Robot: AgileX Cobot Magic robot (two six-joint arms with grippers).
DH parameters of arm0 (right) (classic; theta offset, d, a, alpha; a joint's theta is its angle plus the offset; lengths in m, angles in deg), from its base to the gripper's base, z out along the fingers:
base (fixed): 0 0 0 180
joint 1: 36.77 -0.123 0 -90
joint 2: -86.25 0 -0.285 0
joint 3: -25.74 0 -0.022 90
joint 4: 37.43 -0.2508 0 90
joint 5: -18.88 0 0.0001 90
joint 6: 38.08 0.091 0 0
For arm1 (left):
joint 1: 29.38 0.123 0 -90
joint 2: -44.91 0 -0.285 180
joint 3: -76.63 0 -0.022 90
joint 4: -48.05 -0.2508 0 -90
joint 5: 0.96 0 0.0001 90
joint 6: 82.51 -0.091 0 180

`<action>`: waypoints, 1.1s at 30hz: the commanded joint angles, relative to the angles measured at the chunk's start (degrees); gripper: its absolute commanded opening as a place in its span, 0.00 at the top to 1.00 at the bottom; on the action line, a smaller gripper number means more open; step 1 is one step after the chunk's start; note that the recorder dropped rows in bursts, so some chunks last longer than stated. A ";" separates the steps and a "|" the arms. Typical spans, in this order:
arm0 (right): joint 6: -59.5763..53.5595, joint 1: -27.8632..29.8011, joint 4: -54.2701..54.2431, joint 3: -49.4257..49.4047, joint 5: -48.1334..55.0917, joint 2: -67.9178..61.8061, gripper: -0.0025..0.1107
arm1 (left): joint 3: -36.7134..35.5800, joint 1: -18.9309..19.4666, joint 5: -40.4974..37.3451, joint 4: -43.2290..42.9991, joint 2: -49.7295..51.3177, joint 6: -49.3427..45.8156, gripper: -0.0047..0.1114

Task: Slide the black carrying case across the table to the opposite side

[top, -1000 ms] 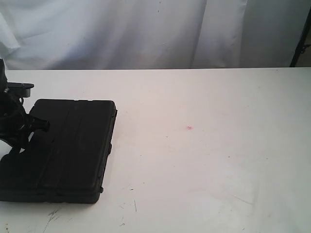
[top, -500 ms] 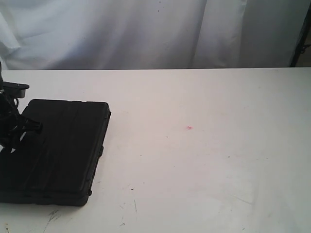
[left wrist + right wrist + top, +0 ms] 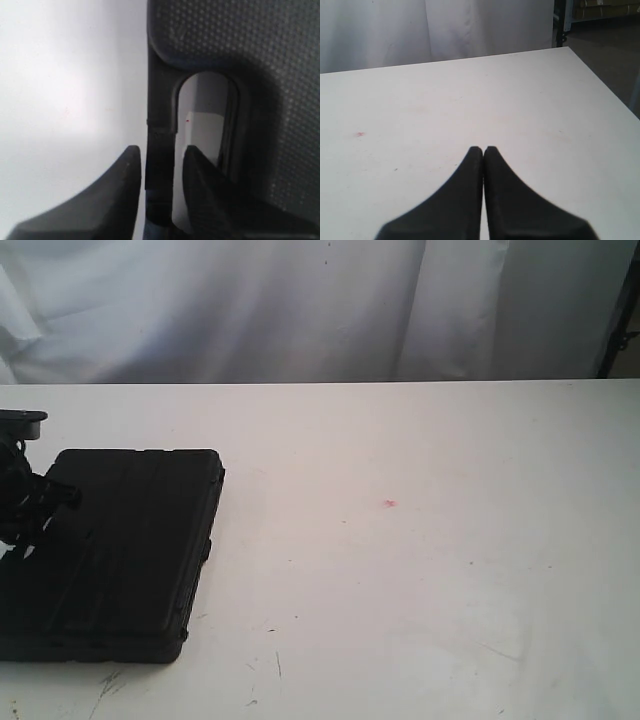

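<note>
The black carrying case (image 3: 120, 550) lies flat at the left end of the white table (image 3: 420, 540). My left gripper (image 3: 40, 505) is at the case's left edge. In the left wrist view the jaws (image 3: 161, 148) straddle the case's handle bar (image 3: 160, 125), one finger outside it and one in the handle opening. A thin strip of white shows on each side of the bar, so the gripper is open around it. The textured lid (image 3: 250, 60) fills the right side of that view. My right gripper (image 3: 483, 148) is shut on nothing above bare table, out of the exterior view.
A tiny red spot (image 3: 390, 503) marks the tabletop right of the case. White curtain (image 3: 300, 310) hangs behind the far edge. A dark stand (image 3: 622, 320) is at the far right corner. Scuff marks (image 3: 105, 685) lie near the front edge.
The case and my left gripper slid left together, most of it in the first half second. The case now lies squarer to the table edge. The right gripper was already shut and has not moved.
</note>
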 commanded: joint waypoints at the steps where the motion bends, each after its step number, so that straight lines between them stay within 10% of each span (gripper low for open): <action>1: 0.39 0.18 -0.34 -0.22 -0.02 0.36 0.98 | 0.17 -0.05 -0.27 0.50 -1.18 0.43 0.50; 7: 0.39 0.18 -0.34 -0.22 -0.02 0.36 0.98 | 2.67 -0.05 -1.33 -2.04 -6.54 3.75 0.49; 14: 0.39 0.18 -0.34 -0.22 -0.02 0.36 0.98 | 3.53 -0.05 0.02 0.92 -14.46 5.22 0.93; 21: 0.39 0.18 -0.34 -0.22 -0.02 0.36 0.98 | 2.80 -0.41 0.60 11.10 -21.43 0.85 0.96; 33: 0.39 0.18 -0.34 -0.22 -0.02 0.36 0.98 | -28.70 -7.75 21.66 19.76 -60.77 -0.74 0.96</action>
